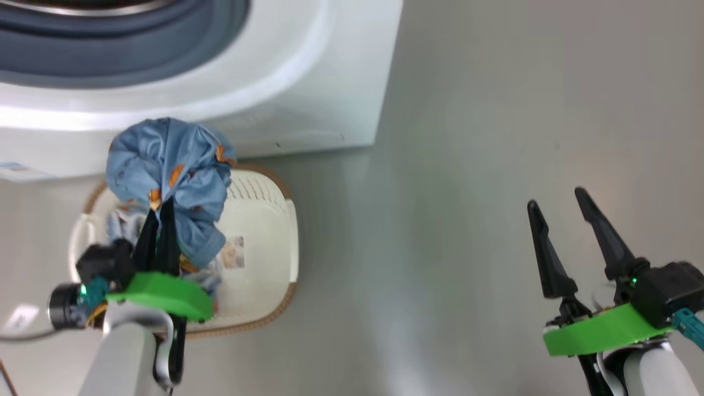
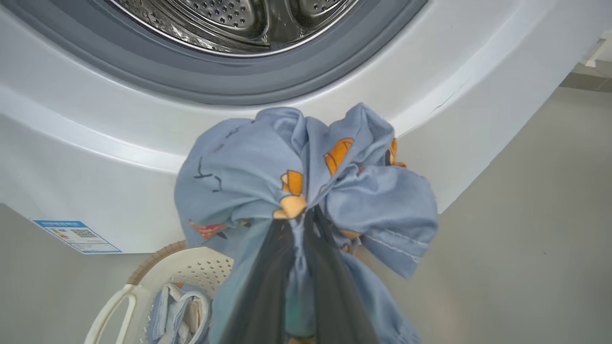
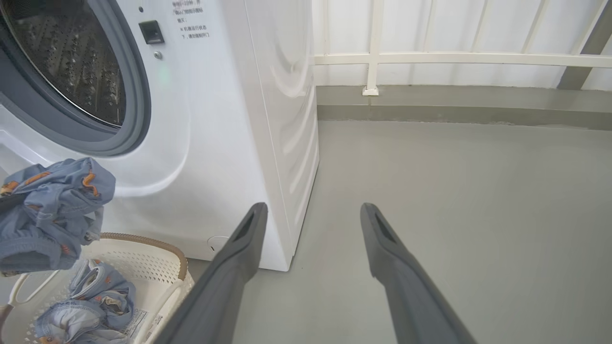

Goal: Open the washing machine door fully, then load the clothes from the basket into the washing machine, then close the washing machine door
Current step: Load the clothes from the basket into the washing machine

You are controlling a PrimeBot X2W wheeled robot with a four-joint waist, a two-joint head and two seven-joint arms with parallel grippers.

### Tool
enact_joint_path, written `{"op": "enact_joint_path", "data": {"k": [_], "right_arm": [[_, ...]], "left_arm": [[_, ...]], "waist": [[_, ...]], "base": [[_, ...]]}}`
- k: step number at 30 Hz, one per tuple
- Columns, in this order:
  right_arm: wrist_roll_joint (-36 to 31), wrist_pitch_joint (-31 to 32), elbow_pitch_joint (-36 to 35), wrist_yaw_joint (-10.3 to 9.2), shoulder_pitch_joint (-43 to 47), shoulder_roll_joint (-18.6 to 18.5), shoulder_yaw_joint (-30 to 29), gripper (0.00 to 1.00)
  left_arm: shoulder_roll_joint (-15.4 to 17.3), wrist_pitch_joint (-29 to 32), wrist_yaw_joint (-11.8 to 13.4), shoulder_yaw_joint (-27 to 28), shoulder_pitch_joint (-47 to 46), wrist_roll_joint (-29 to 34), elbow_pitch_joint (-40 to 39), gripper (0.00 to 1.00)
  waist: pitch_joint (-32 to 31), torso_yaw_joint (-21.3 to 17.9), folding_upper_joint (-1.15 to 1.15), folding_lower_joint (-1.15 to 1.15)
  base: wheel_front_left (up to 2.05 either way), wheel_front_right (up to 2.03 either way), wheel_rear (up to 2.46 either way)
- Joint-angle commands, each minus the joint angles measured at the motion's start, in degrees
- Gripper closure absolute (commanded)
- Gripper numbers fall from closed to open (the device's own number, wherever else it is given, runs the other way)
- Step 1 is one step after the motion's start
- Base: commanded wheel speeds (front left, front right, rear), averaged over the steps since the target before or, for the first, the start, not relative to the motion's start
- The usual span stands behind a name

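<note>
Left claw [image 1: 159,208] clamped on bunched light blue printed cloth [image 1: 165,159], perforated steel drum [image 2: 229,24] ahead above it; the cloth's hanging tail may snag the cream perforated plastic basket [image 1: 267,236] beneath. Right claw [image 1: 554,197] gapes, empty.

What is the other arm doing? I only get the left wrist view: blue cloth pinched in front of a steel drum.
Observer: The right end effector is open and empty, over bare floor to the right of the washing machine.
Operator: What lies past the machine on that side?
Observer: In the right wrist view, a white railing stands at the floor's far edge.
Operator: Anything in the basket I can't see?
Observer: In the head view, a paper label sits on the bottom of the basket, next to the clothes that the left end effector holds.
</note>
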Motion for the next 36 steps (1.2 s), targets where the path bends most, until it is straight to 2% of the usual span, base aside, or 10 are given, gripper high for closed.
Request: {"op": "enact_joint_path", "data": {"k": [1,8,13,24,36], "right_arm": [[-0.58,0.43,-0.80,0.50,2.02,-0.10,0.72,0.00],[-0.78,1.46,0.12,0.50,5.31,0.51,0.26,0.00],[-1.01,1.46,-0.14,0.50,7.18,0.94,0.52,0.00],[-1.31,2.70,-0.98,0.50,13.29,2.38,-0.16,0.00],[-1.46,3.71,-2.76,0.50,16.22,2.99,-0.24,0.00]], "left_arm": [[1.38,-0.69,0.75,2.50,3.16,1.77,-4.18,1.00],[2.12,-0.70,0.64,2.83,10.79,5.57,-13.17,1.00],[3.53,-0.69,0.72,2.46,14.76,6.75,-16.21,1.00],[5.19,3.73,2.58,2.30,24.26,6.38,-25.60,1.00],[6.14,6.30,3.70,2.38,27.67,5.79,-30.15,1.00]], "waist": [[-6.95,3.40,0.00,0.00],[-13.81,5.27,0.00,0.00],[-17.45,5.49,0.00,0.00],[-25.94,5.52,0.00,0.00],[-28.41,5.40,0.00,0.00]], "base": [[0.00,0.00,0.00],[0.00,0.00,0.00],[0.00,0.00,0.00],[0.00,0.00,0.00],[0.00,0.00,0.00]]}}
